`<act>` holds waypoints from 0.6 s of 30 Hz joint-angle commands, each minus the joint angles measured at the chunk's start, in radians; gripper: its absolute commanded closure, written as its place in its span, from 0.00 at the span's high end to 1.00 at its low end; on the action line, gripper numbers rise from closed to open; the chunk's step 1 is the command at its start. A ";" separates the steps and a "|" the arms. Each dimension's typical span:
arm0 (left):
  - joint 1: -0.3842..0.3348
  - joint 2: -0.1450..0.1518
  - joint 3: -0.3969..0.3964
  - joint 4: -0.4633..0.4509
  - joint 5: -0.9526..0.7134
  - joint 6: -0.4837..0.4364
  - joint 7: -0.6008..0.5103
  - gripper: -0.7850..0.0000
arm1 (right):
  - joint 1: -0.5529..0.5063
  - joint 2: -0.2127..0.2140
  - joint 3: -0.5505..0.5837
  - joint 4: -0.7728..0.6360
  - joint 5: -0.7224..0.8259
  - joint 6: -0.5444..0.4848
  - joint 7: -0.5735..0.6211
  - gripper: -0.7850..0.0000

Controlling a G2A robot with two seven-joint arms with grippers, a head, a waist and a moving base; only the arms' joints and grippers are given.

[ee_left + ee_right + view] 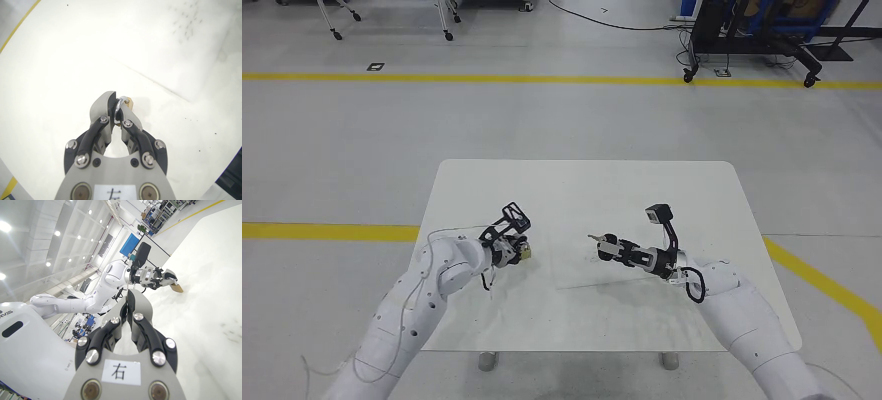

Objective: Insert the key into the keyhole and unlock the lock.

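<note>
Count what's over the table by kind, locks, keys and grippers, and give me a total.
Locks: 1, the brass lock in the left gripper
Keys: 1, the key at the right gripper tip
Grippers: 2
Total: 4

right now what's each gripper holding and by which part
Left gripper holds the brass lock by its silver shackle, body sticking out beyond it. Right gripper is shut on the key, its blade sticking out past the tip.

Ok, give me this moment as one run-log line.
left gripper shut on lock by shackle | right gripper shut on key, aimed at lock | key and lock apart | not inserted
</note>
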 commanded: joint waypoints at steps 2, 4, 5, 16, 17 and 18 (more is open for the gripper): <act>0.002 0.000 -0.001 -0.003 0.002 0.005 0.004 0.00 | 0.000 0.000 0.000 0.000 0.000 0.000 0.000 0.00; 0.002 0.000 -0.001 -0.003 0.002 0.005 0.004 0.00 | 0.000 0.000 0.000 0.000 0.000 0.000 0.000 0.00; 0.002 0.000 -0.001 -0.003 0.002 0.005 0.004 0.00 | 0.000 0.000 0.000 0.000 0.000 0.000 0.000 0.00; 0.028 -0.034 -0.125 0.205 -0.955 0.001 0.031 0.00 | -0.012 -0.013 -0.042 -0.018 -0.098 0.081 -0.121 0.00; 0.016 -0.039 -0.114 0.233 -1.023 -0.016 0.004 0.00 | -0.010 -0.015 -0.049 -0.015 -0.103 0.083 -0.135 0.00; 0.000 -0.046 -0.102 0.260 -1.099 -0.027 -0.024 0.00 | -0.008 -0.018 -0.055 -0.011 -0.108 0.084 -0.145 0.00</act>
